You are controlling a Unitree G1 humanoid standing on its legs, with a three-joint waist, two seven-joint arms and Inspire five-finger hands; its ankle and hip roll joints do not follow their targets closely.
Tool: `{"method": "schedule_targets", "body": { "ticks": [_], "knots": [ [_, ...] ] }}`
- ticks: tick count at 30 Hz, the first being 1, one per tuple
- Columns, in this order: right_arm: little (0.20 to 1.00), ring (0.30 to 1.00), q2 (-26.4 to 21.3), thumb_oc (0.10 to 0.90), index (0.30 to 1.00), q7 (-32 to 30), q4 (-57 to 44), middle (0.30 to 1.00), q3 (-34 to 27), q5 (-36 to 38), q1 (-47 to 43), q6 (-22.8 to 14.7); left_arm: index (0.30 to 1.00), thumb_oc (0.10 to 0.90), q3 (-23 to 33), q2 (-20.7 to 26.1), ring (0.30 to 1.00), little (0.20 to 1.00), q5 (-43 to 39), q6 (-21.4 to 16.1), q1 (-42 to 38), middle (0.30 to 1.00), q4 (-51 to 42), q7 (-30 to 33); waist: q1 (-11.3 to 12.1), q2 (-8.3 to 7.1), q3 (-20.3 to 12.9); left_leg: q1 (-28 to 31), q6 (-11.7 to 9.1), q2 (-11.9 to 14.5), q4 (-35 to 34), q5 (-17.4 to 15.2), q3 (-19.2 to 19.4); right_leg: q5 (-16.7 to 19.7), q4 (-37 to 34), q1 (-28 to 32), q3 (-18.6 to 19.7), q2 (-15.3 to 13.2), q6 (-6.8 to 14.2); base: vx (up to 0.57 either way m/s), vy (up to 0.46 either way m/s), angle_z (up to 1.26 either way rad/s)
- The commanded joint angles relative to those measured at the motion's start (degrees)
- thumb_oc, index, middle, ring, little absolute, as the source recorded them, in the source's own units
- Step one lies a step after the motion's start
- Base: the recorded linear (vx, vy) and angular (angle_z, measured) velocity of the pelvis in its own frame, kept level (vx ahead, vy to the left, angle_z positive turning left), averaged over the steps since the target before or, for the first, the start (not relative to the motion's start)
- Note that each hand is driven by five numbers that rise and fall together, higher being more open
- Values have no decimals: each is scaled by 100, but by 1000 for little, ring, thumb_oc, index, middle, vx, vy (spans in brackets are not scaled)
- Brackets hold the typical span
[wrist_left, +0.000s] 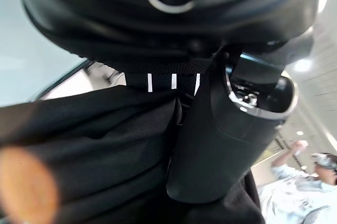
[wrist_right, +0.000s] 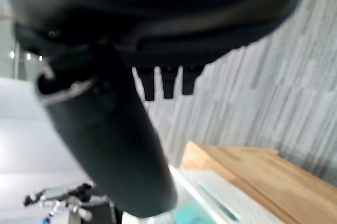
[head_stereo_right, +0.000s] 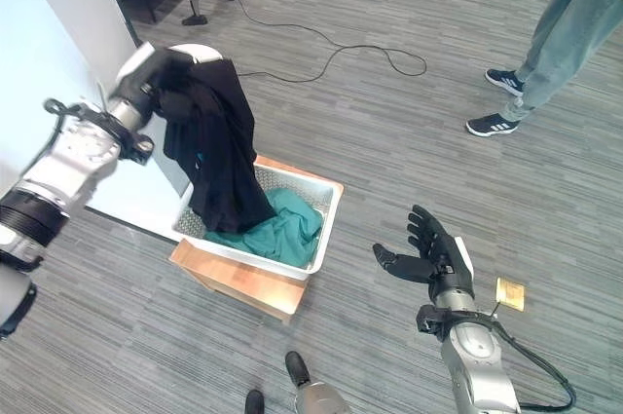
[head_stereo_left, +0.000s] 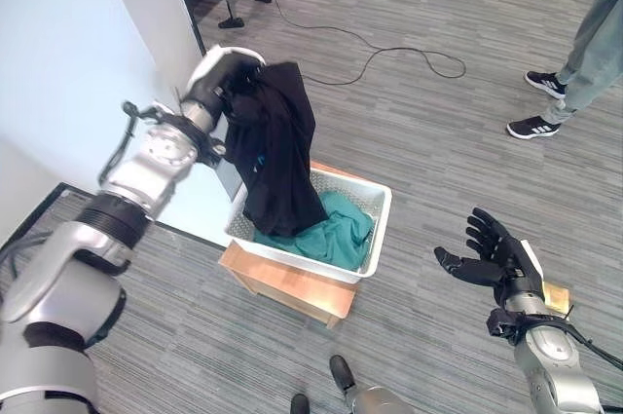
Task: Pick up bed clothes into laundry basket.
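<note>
Above the white perforated plastic laundry basket [head_stereo_left: 375, 229], the left hand [head_stereo_left: 226, 78] clutches a hanging black garment [head_stereo_left: 277, 146]. Teal cloth [head_stereo_left: 336, 229] lies inside. Right of the basket, the right hand [head_stereo_left: 498, 256] is empty, fingers spread.

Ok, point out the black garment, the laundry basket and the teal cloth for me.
black garment [head_stereo_left: 277, 156], left eye view, middle of the hanging fabric.
laundry basket [head_stereo_left: 378, 229], left eye view, its white right wall.
teal cloth [head_stereo_left: 336, 232], left eye view, bunched fabric inside the basket.
</note>
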Motion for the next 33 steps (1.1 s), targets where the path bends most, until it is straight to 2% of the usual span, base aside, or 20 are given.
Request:
{"method": "schedule_targets", "body": {
  "ticks": [1,5,6,10,11,14,22,23,24,27,30,33],
  "knots": [
    [900,900,-349,800,900,37,-651,900,-416,110,-161,-395,300,400,576,-256,300,300,207,-396,-539,300,166,56,6,-130,-370,-212,-123,225,-3,-117,-42,-645,31,192,67,-129,666,-35,0,0],
    [900,900,-450,800,900,43,-631,900,-363,150,-262,-393,300,400,638,-613,300,300,398,-315,-243,300,306,37,-37,-246,-262,-315,-133,266,-3,-97,22,-589,25,61,93,-91,660,-58,-12,-4],
    [900,900,-477,800,900,54,-637,900,-347,138,-240,-373,300,400,652,-718,300,300,503,-256,-139,300,424,1,-78,-330,-203,-358,-137,287,-3,-83,35,-568,25,5,126,-63,653,-61,-33,-16],
    [900,900,-519,800,900,89,-618,900,-311,98,-240,-344,300,400,696,-818,300,300,610,-216,-23,300,553,-21,-109,-425,-138,-434,-144,315,-3,-65,64,-538,26,-85,149,-33,655,-35,-15,-14],
    [900,900,-551,800,900,128,-600,900,-275,79,-248,-326,300,400,713,-883,300,300,751,-197,58,300,658,-44,-136,-496,-86,-490,-148,326,-3,-47,86,-505,23,-166,180,-9,664,-46,-12,-5],
    [900,900,-584,800,900,157,-581,900,-298,68,-223,-330,300,400,676,-919,300,300,1094,-168,113,300,815,-91,-157,-551,-76,-543,-153,338,-3,-40,117,-476,19,-225,209,3,674,-20,0,-8],
    [900,900,-555,800,900,299,-484,900,-166,89,-102,-332,300,400,879,-1136,300,300,1130,-193,-52,300,1601,-4,-291,-704,-46,-646,-173,370,-3,-40,202,-421,14,-377,289,42,683,-16,0,-7],
    [900,900,-546,800,900,304,-453,900,-134,68,-118,-328,618,612,923,-1097,618,618,1133,-209,-100,618,1651,51,-293,-710,-54,-640,-172,367,-3,-51,229,-414,13,-382,309,51,692,18,1,-5],
    [900,900,-551,800,900,310,-416,900,-104,54,-130,-326,900,800,935,-1040,900,900,1105,-210,-142,900,1671,46,-296,-713,-67,-633,-176,371,-3,-61,259,-406,10,-385,337,58,700,22,9,-6],
    [900,900,-564,800,900,373,-418,900,-115,48,-103,-313,900,800,873,-889,900,900,1143,-217,-291,900,1509,33,-264,-668,-98,-584,-171,359,-3,-98,291,-420,10,-353,360,53,704,29,15,-11],
    [900,900,-593,800,900,425,-414,900,-147,-1,-49,-291,900,800,734,-589,900,900,1174,-256,-504,900,1099,42,-192,-560,-120,-537,-165,335,-3,-112,258,-462,10,-280,312,9,698,25,15,-11],
    [900,900,-651,800,900,538,-471,900,-215,-4,20,-251,900,800,349,-44,900,900,1043,-316,-829,900,415,-160,-89,-388,-166,-496,-159,281,-3,-109,169,-507,10,-182,221,-56,701,42,8,0]
  ]
}}
